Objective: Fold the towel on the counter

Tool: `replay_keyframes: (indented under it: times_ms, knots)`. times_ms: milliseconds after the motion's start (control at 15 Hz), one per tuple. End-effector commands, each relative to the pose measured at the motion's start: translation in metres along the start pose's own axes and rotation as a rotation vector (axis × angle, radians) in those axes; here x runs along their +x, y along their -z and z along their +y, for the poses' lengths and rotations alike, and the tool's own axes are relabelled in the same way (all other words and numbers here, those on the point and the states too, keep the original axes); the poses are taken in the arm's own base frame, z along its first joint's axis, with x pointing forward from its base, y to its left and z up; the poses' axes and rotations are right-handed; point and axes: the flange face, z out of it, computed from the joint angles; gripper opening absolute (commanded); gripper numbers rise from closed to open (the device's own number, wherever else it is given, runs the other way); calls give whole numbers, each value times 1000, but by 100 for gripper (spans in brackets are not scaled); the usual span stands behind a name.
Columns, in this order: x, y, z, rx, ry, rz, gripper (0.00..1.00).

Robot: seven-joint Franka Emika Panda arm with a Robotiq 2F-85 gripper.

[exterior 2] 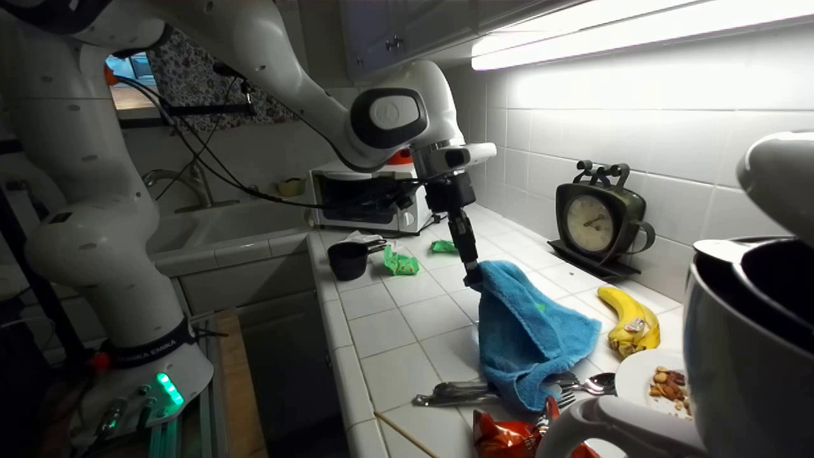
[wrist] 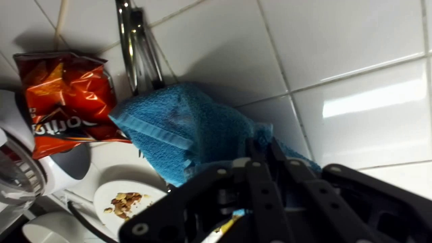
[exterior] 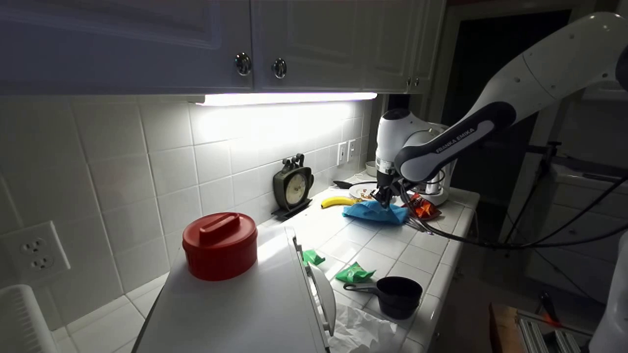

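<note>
The blue towel [exterior 2: 534,331] is on the white tiled counter [exterior 2: 388,331], with one edge lifted and the rest draped down in loose folds. It also shows in an exterior view [exterior: 370,212] and in the wrist view [wrist: 219,125]. My gripper [exterior 2: 474,278] is shut on the raised edge of the towel, above the counter. In the wrist view a small bunch of blue cloth sticks out between the fingertips [wrist: 262,140]. The towel's lower part rests over some cutlery [exterior 2: 458,392]. The part of the towel under the gripper is hidden in the wrist view.
A banana [exterior 2: 626,318], a plate of nuts [exterior 2: 633,375] and a red chip bag [exterior 2: 505,439] lie close to the towel. A coffee maker [exterior 2: 725,331] and a clock [exterior 2: 594,216] stand nearby. A black measuring cup [exterior: 400,296] and green wrappers [exterior: 355,273] are near the toaster oven [exterior: 230,314].
</note>
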Motion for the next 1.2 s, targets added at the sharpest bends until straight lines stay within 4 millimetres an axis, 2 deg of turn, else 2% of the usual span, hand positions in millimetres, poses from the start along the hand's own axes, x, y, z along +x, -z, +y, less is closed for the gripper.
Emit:
replay_keyframes:
  times_ms: [0, 333, 600, 933, 1133]
  knots:
    - [4, 7, 27, -75, -49, 63, 5]
    - [9, -11, 49, -103, -152, 76, 5]
    - [15, -17, 64, -92, -226, 107, 5]
    - [30, -22, 56, -65, -263, 139, 5]
    - [36, -28, 63, -78, -297, 139, 5]
